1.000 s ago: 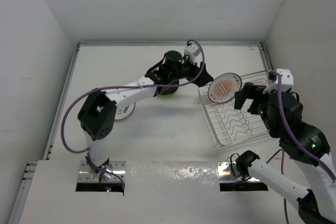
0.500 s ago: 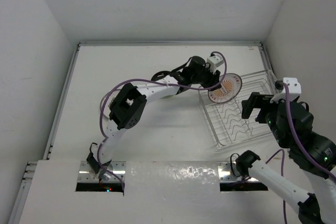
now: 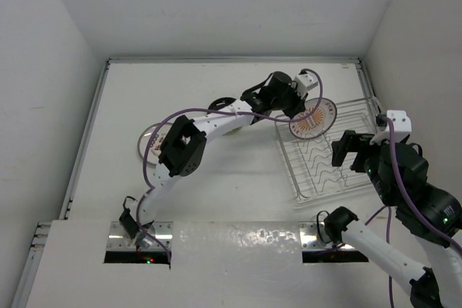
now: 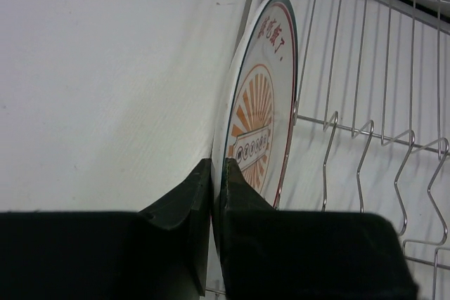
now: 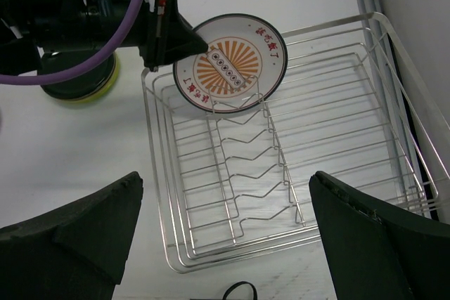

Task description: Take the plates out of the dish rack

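Observation:
One of the plates, white with an orange sunburst (image 3: 314, 119) (image 4: 259, 121) (image 5: 230, 62), stands on edge in the far left slot of the silver wire dish rack (image 3: 333, 167) (image 5: 240, 247). My left gripper (image 3: 301, 111) (image 4: 218, 168) (image 5: 200, 46) reaches in from the left and is shut on that plate's rim, one finger on each face. The other slots of the rack hold nothing. My right gripper (image 3: 347, 148) (image 5: 225, 177) hangs open above the near end of the rack, touching nothing.
A dark, deep dish with a lime green outside (image 5: 86, 95) (image 3: 231, 130) lies on the table left of the rack, partly under the left arm. A round plate (image 3: 146, 139) lies further left. The enclosure's walls stand close behind and to the right of the rack.
The left arm swung right from the green dish to the rack and its jaws closed on the sunburst plate's rim. The right gripper drew back slightly.

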`<move>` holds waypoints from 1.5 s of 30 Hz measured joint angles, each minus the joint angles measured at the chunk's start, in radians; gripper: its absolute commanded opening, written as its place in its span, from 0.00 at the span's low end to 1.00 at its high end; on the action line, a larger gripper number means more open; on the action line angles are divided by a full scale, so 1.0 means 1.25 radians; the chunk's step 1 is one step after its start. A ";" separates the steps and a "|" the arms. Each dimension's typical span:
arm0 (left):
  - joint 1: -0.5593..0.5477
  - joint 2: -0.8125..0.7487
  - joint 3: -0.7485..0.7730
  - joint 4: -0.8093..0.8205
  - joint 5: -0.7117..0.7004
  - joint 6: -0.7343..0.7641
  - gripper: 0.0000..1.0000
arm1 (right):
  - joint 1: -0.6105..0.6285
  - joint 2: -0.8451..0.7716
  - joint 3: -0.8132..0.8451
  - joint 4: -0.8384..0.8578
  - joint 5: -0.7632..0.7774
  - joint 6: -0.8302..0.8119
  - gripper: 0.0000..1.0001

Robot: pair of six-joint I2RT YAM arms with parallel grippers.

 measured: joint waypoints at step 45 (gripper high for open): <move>0.136 -1.110 -0.926 0.214 -0.035 -0.581 0.00 | 0.000 0.198 -0.283 0.712 -0.433 0.265 0.74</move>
